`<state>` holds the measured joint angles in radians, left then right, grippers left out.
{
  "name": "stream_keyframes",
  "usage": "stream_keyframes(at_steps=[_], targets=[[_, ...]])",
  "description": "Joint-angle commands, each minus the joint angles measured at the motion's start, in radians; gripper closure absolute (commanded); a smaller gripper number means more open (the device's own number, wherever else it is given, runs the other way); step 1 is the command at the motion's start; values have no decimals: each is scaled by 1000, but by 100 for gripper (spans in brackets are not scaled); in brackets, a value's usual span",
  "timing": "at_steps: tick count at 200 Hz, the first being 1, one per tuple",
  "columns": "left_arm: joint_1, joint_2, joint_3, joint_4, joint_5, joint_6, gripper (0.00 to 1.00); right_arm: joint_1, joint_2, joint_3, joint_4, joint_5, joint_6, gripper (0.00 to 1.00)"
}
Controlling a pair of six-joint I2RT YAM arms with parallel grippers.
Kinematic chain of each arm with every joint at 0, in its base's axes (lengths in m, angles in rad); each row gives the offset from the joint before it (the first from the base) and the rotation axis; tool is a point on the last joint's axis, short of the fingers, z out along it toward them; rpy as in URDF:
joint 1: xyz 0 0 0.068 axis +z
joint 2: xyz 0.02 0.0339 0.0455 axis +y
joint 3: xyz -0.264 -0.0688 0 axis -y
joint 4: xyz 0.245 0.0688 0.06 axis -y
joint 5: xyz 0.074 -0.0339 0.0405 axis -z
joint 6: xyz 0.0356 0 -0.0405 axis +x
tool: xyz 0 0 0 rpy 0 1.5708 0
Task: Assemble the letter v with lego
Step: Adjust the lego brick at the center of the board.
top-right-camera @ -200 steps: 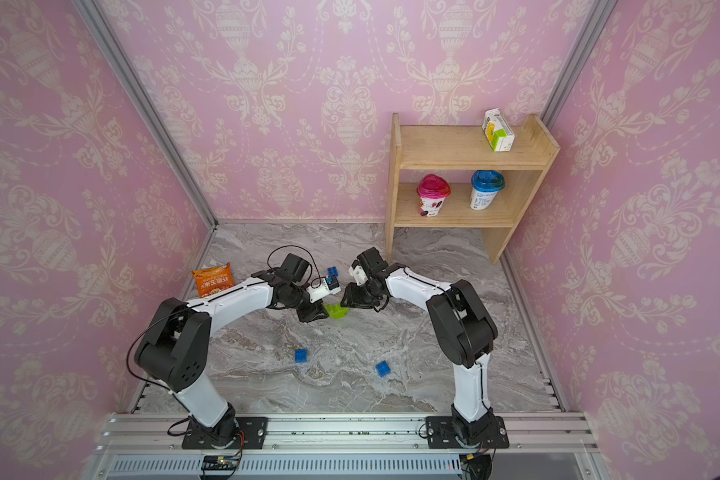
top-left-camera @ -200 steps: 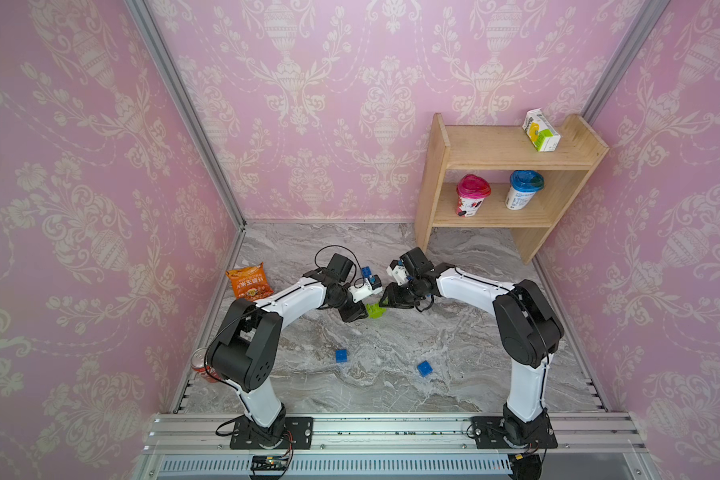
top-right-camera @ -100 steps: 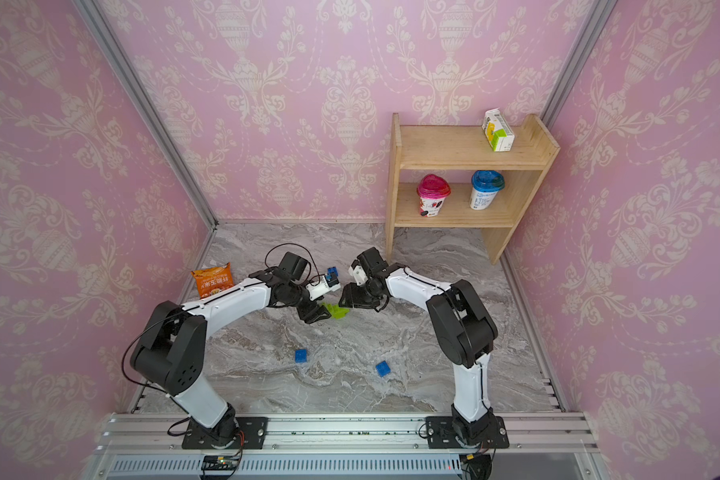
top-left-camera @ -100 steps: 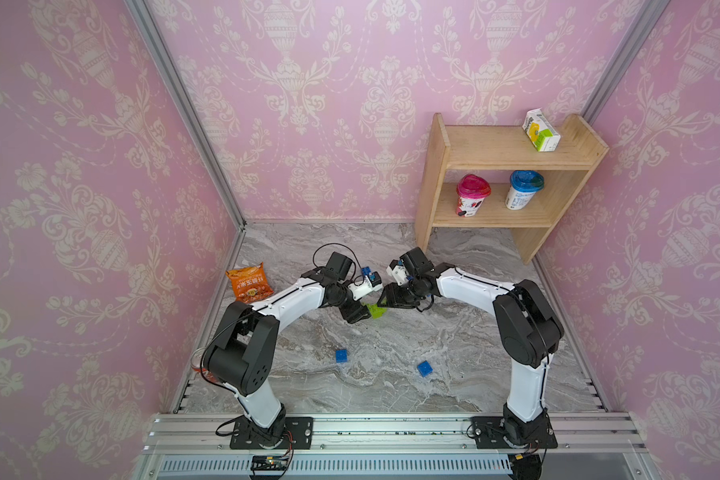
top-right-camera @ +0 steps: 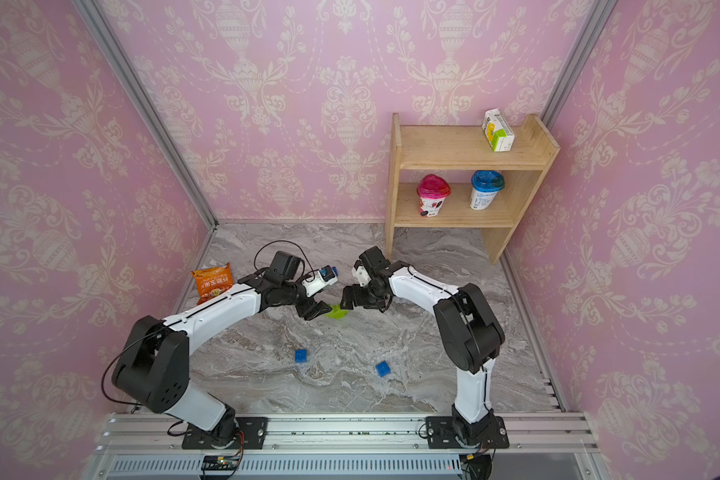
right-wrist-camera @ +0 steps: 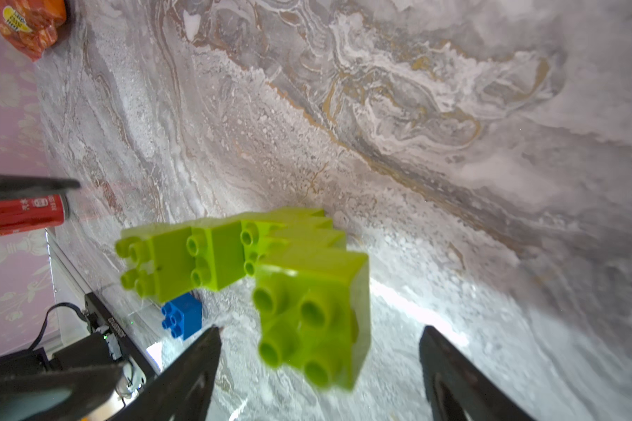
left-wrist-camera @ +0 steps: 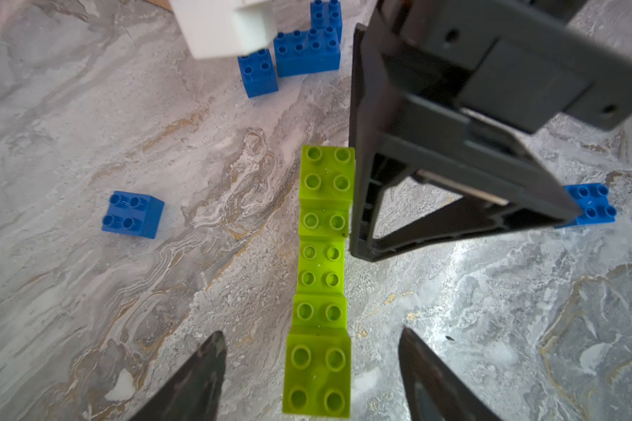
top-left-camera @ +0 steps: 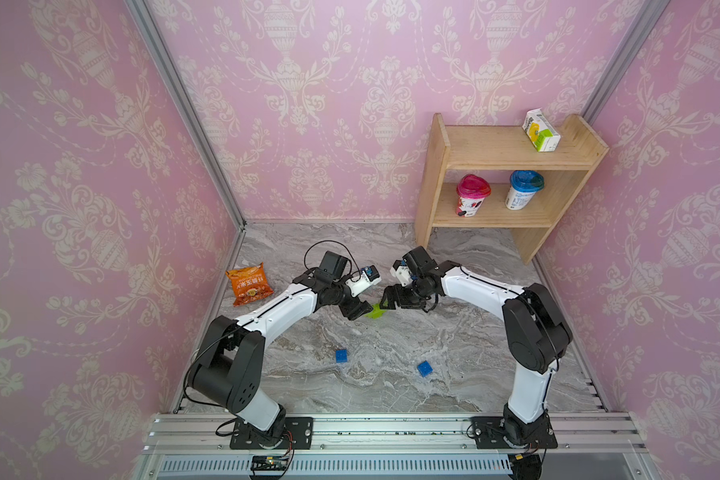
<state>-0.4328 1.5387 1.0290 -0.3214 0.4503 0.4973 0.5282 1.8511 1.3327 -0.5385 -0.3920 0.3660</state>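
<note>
A stepped row of lime green lego [top-left-camera: 376, 311] [top-right-camera: 336, 311] sits at the middle of the marble table, between my two grippers. In the left wrist view the green lego [left-wrist-camera: 323, 273] runs away from my left gripper [left-wrist-camera: 311, 333], which is open, with its near end between the fingertips and touching neither. In the right wrist view my right gripper [right-wrist-camera: 320, 328] is open too, and the blurred green lego [right-wrist-camera: 307, 310] is free between its fingers. Loose blue lego bricks [top-left-camera: 341, 355] [top-left-camera: 424, 368] lie nearer the front. Further blue bricks [left-wrist-camera: 132, 214] [left-wrist-camera: 307, 47] show in the left wrist view.
A wooden shelf [top-left-camera: 495, 187] with two cups and a carton stands at the back right. An orange snack bag [top-left-camera: 248, 284] lies by the left wall. A red can [right-wrist-camera: 22, 215] shows in the right wrist view. Pink walls close in on three sides.
Both grippers have opened and let go of the green lego, which stays between them. The left arm has drawn back and up a little; the right arm has hardly moved.
</note>
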Motion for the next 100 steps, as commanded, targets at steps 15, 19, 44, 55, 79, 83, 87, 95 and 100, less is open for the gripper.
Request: stream_keyframes(at_steps=[15, 19, 44, 55, 79, 83, 87, 95, 100], targets=[[14, -180, -65, 179, -116, -284, 24, -4, -129, 104, -275, 168, -215, 12], [15, -191, -68, 182, -135, -317, 24, 1, -131, 117, -286, 188, -235, 13], [23, -256, -92, 157, -268, -507, 24, 44, -94, 241, -310, 305, -360, 51], [30, -277, -99, 120, -310, -572, 24, 53, -38, 315, -319, 327, -387, 67], [49, -309, -126, 45, -358, -671, 24, 55, 135, 532, -383, 343, -426, 80], [52, -315, -131, 39, -359, -686, 25, 54, 165, 566, -397, 345, -431, 80], [55, -320, -138, 36, -357, -699, 25, 55, 193, 601, -408, 347, -437, 80], [60, -330, -151, 30, -344, -716, 26, 55, 250, 668, -435, 346, -448, 81], [61, -337, -159, 30, -339, -722, 27, 53, 285, 708, -454, 338, -455, 81]])
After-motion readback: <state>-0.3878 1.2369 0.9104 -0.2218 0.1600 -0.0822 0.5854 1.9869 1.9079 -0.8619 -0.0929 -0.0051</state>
